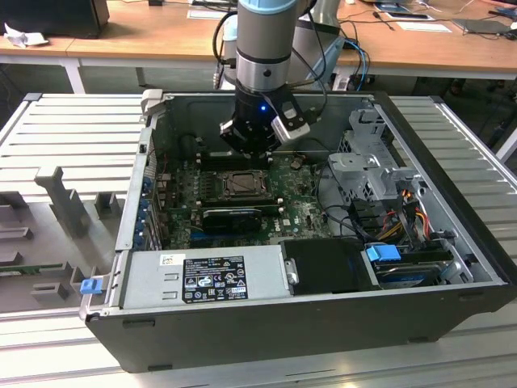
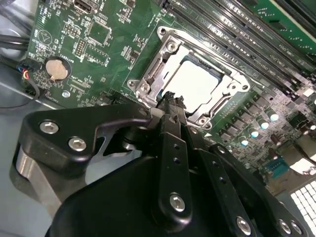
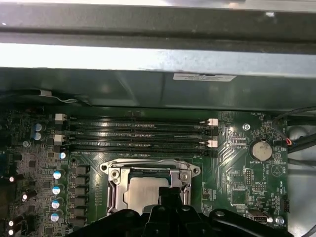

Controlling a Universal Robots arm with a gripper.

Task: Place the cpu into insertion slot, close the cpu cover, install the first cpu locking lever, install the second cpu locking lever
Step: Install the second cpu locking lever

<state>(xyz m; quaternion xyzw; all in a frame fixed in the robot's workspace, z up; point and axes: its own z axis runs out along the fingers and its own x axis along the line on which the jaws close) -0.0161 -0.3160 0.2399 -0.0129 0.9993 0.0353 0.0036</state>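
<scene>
The pale silvery cpu (image 2: 197, 84) lies flat in the insertion slot (image 1: 242, 184) on the green board. Around it, the cpu cover (image 2: 159, 66) is folded down as a metal frame, and the chip shows through its square cut-out. In the first wrist view the cpu (image 3: 140, 193) and the cpu cover (image 3: 116, 183) sit just beyond my fingertips. My gripper (image 2: 170, 99) hangs over the near edge of the socket with its black fingers pressed together and nothing between them. In the exterior view the gripper (image 1: 252, 150) hovers just above the slot, toward the back of the case.
Long black memory slots (image 3: 138, 133) run beside the socket. A coin battery (image 2: 56, 69) sits on the board. A grey power supply (image 1: 202, 279), a metal drive cage (image 1: 371, 162) and loose cables (image 1: 396, 218) crowd the case. The case walls (image 1: 137, 186) rise around the board.
</scene>
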